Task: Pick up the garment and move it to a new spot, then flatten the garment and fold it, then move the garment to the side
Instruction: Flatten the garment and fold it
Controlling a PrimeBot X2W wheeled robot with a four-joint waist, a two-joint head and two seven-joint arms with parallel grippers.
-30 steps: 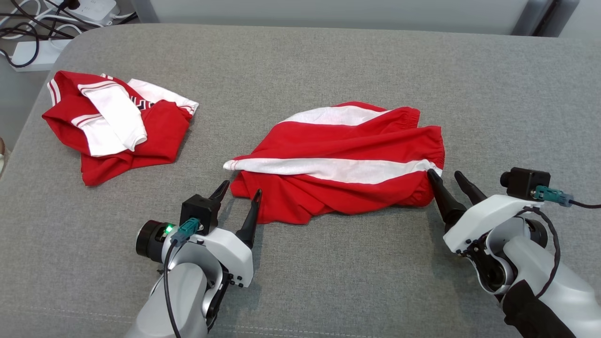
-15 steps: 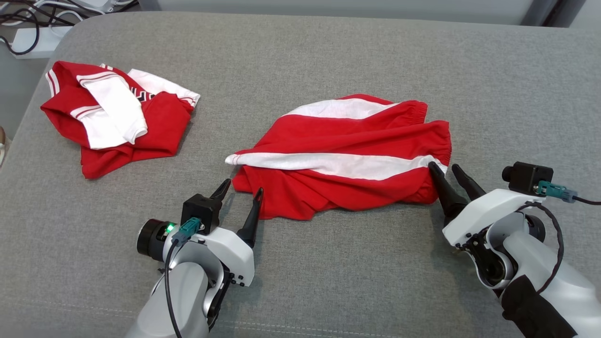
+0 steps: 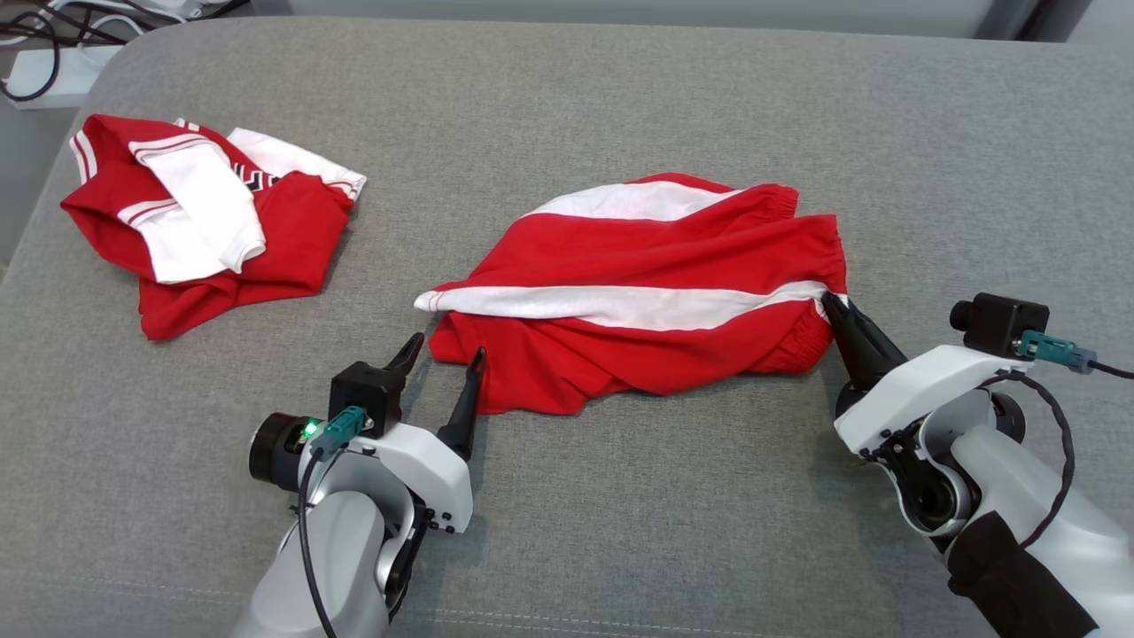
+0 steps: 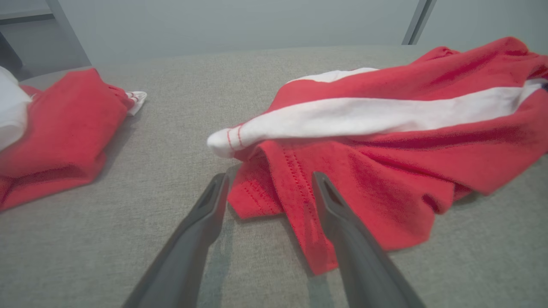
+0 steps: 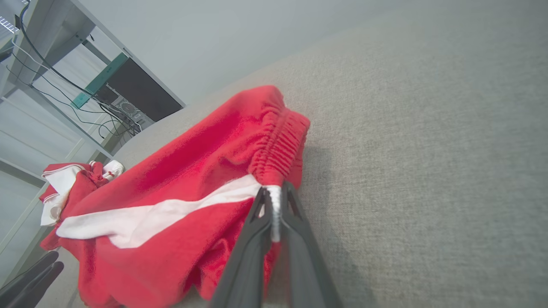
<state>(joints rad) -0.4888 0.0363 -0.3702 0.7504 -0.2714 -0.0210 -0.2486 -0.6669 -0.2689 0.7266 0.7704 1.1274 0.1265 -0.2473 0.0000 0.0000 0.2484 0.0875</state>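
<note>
Nearest the camera, two pale, smooth-shelled forearms rise from the lower edge of the head view over the bench [image 3: 620, 532], whose padded top is covered in a coarse grey weave.

The left tool [image 3: 448, 345] has its two long, dark, tapering fingers spread wide apart. They point at the near left corner of the garment [image 3: 656, 266]. In the left wrist view a stitched red hem corner lies in the gap of the left tool [image 4: 269, 176], with one finger [image 4: 342, 222] crossing the cloth's edge; whether it touches cannot be told.

The right tool [image 3: 831, 299] has its fingers drawn together and is clamped on the right end of the garment. The right wrist view shows the right tool [image 5: 276, 188] pinching the end of the white stripe [image 5: 171, 214], just below the gathered, ribbed elastic waistband [image 5: 278, 145].

The garment is a pair of soft red shorts. It lies crumpled in loose folds at the middle of the bench, with two broad white bands running lengthwise.

Further off to the left, well apart, a second red-and-white garment [image 3: 204, 221] sits in a rumpled heap. Beyond the bench's rounded far corner lie a white power strip [image 3: 53, 75] and dark cables.
</note>
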